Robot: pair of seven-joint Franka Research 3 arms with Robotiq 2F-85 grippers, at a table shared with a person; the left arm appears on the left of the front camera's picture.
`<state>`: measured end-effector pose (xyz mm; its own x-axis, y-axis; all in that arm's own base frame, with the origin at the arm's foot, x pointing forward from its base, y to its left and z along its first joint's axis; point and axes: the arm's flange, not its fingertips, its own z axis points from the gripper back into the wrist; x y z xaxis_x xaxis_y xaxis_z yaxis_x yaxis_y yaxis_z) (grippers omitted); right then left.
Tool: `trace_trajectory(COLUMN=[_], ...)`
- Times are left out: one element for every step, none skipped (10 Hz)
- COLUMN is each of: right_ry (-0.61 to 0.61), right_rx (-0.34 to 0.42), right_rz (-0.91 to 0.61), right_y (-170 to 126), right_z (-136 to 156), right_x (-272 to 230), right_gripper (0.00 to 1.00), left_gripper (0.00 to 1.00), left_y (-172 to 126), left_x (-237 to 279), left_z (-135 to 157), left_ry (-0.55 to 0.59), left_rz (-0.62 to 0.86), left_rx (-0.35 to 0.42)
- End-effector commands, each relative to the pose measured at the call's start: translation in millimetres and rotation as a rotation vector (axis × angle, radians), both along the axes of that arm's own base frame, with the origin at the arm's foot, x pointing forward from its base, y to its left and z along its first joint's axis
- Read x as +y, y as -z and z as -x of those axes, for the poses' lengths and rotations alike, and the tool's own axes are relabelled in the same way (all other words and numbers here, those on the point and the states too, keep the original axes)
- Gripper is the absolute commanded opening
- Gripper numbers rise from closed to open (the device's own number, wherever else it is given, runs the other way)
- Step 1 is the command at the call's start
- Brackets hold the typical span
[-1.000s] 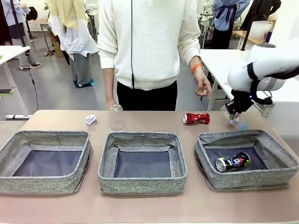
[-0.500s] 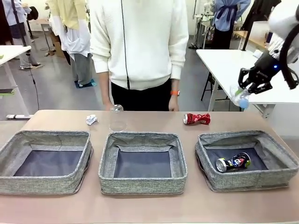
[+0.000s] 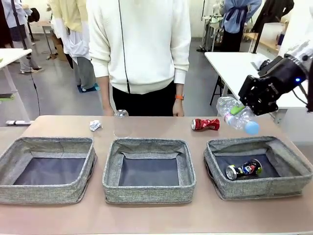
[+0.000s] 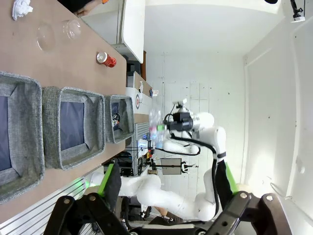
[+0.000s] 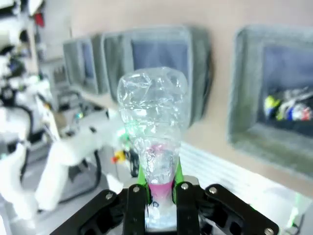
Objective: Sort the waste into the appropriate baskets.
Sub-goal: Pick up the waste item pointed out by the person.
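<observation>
Three baskets (image 3: pixel 149 143) fill lower frame; right pincer (image 3: pixel 240 110) pinches clear plastic bottle (image 3: pixel 227 107) mid-right, airborne above rightmost basket's far rim; left pincer (image 4: pixel 166 176) spread.

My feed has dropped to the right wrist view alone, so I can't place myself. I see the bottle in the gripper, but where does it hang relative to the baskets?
Observer: The right gripper holds the clear plastic bottle well off the table, at the right basket's end, with the blue cap tilted down. I can't tell whether it is directly above the basket.
Operator: What waste lies on the table?
Observer: The crushed red can lies beyond the right basket, the clear plastic cup beyond the middle basket, and the paper ball beyond the left basket.
Operator: And the left gripper?
Observer: The left gripper is open with nothing between its fingers.
</observation>
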<state>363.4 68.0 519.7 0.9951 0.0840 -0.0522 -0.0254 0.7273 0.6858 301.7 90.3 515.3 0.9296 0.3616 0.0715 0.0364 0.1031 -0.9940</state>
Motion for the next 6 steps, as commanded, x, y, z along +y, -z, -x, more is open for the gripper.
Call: trace_trajectory(right_ry=[-0.081, -0.137, -0.051, -0.051, -0.051, -0.051], right_rx=[-0.076, -0.100, -0.017, -0.017, -0.017, -0.017], right_rz=[0.021, 0.067, 0.009, 0.009, 0.009, 0.009], right_y=[7, 16, 2, 2, 2, 2], right_z=[39, 31, 28, 28, 28, 28], right_x=[21, 29, 14, 14, 14, 14], right_gripper=[0.00, 0.00, 0.00, 0.00, 0.00, 0.00], left_gripper=[1.00, 1.00, 1.00, 1.00, 1.00, 1.00], left_y=[-2, -2, -2, -2, -2, -2], left_x=[-2, -2, -2, -2, -2, -2], left_z=[1, 1, 1, 1, 1, 1], left_ry=[0.003, 0.003, 0.003, 0.003, 0.003, 0.003], left_rz=[0.014, 0.014, 0.014, 0.014, 0.014, 0.014], left_rx=[-0.014, -0.014, -0.014, -0.014, -0.014, -0.014])
